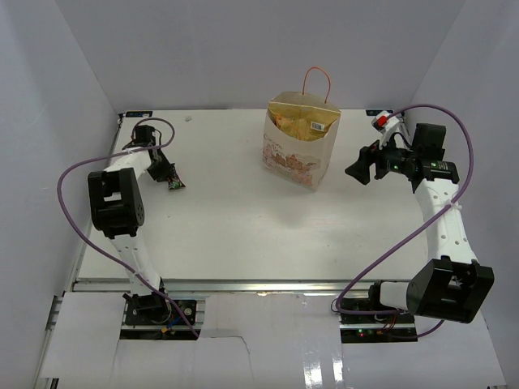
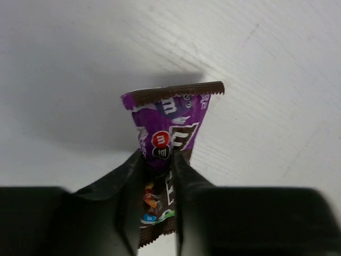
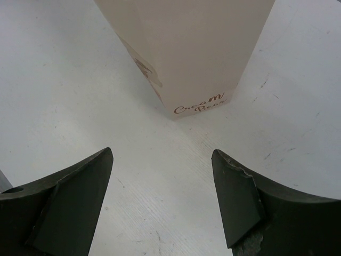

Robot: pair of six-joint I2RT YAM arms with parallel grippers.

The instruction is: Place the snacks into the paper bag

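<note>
The tan paper bag (image 1: 298, 146) stands upright at the back middle of the table, its orange cord handle up. The large yellow chip bag (image 1: 304, 123) sticks out of its open top. My left gripper (image 1: 171, 180) at the far left is shut on a small purple packet (image 2: 169, 128), which lies on the table at the fingertips. In the top view the packet (image 1: 175, 185) shows as a small dark shape. My right gripper (image 1: 359, 170) is open and empty, to the right of the paper bag, whose lower corner fills the right wrist view (image 3: 186, 53).
White walls close in the table on the left, back and right. A small red and white piece is part of the right arm's wrist. A purple cable loops from each arm.
</note>
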